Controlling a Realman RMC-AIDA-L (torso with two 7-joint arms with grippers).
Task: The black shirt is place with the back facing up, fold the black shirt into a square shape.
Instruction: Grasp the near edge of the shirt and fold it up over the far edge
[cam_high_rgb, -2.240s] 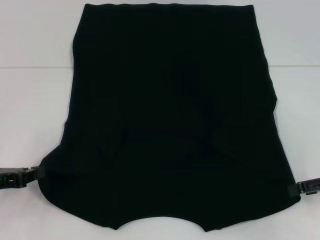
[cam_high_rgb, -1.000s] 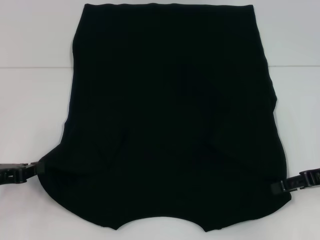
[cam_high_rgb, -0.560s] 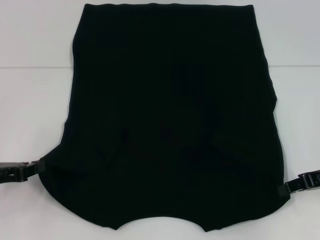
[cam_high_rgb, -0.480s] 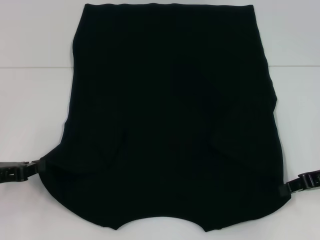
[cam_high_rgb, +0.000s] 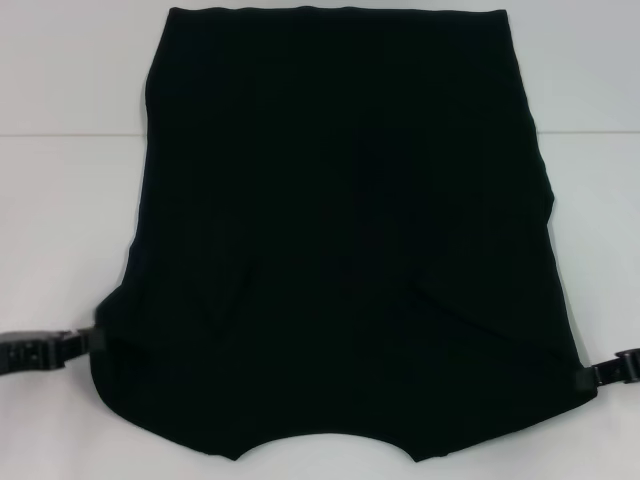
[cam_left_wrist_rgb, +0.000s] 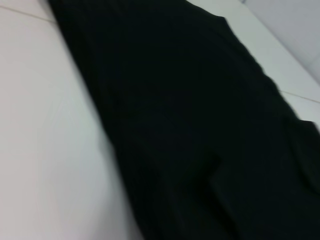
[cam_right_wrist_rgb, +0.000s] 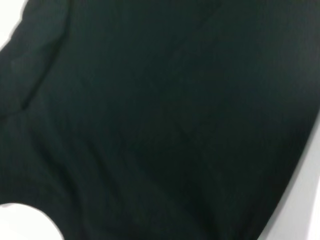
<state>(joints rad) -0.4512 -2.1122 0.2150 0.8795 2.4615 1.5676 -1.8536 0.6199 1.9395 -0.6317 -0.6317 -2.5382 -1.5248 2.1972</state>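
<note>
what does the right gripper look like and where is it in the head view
On the white table lies the black shirt. At its near right corner sits the right gripper, a hard black jointed piece unlike the soft cloth; the left gripper mirrors it.

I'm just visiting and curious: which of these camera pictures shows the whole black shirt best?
The head view: the black shirt lies spread on the white table, nearly all its outline visible, a pincer at each side. The left wrist view shows only one slanted edge, the right wrist view mostly dark cloth.
</note>
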